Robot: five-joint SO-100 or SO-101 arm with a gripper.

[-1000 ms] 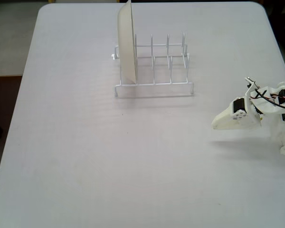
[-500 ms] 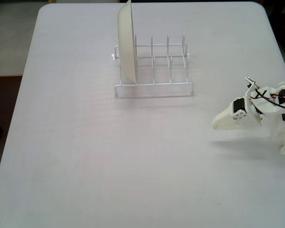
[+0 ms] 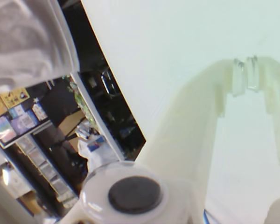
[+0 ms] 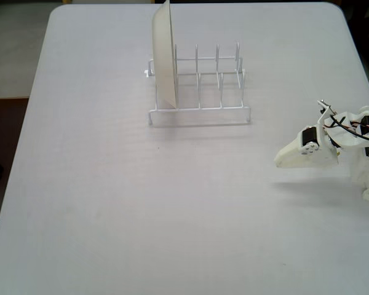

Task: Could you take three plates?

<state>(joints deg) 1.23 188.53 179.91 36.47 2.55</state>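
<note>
Plates in orange, yellow or light blue we find in neither view. Near the surface's (image 4: 111,203) far edge, left of its middle, a white wire rack (image 4: 200,92) holds one cream plate (image 4: 163,55) upright in its leftmost slot. Well apart, at the right edge, we see the arm with its gripper (image 4: 281,161) pointing left. In the wrist view the jaws are pressed together, tips (image 3: 246,74) meeting over bare surface.

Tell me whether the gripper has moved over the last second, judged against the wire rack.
No. In the fixed view the gripper sits at the same spot right of and below the white wire rack, as before. The cream-white plate is also unmoved.
</note>
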